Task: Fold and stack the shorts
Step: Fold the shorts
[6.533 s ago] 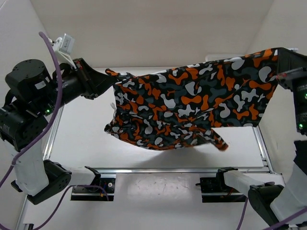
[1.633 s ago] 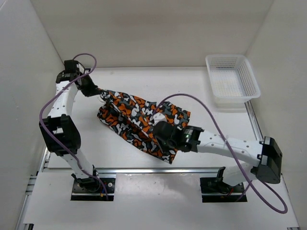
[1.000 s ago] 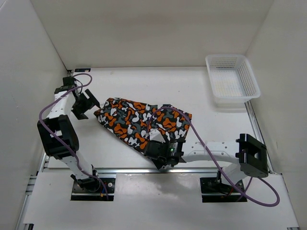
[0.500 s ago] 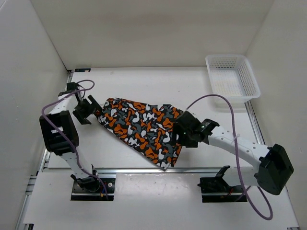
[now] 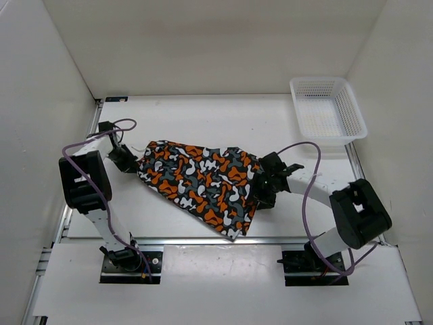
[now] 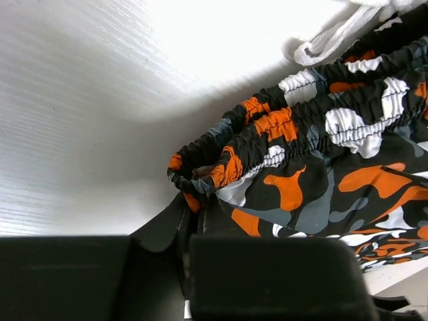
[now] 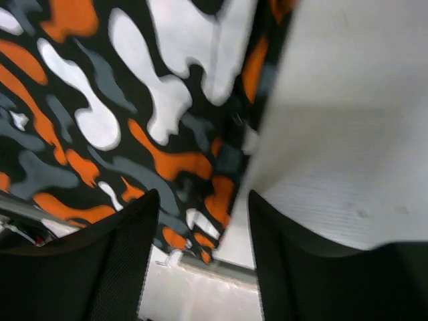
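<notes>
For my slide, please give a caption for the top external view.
Left gripper pinches the shorts at the waistband; right gripper open over opposite edge.

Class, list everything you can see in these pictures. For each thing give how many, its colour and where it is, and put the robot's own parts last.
shorts: one; orange, black, grey and white blotches; lying on the middle of the table
drawstring: one; white; at the shorts' waistband
basket: one; white mesh; far right corner of the table
table: one; white; under everything
cables: two; purple; one along each arm
left gripper: one; black; shut on the waistband at the shorts' left end
right gripper: one; black; open, at the shorts' right edge
</notes>
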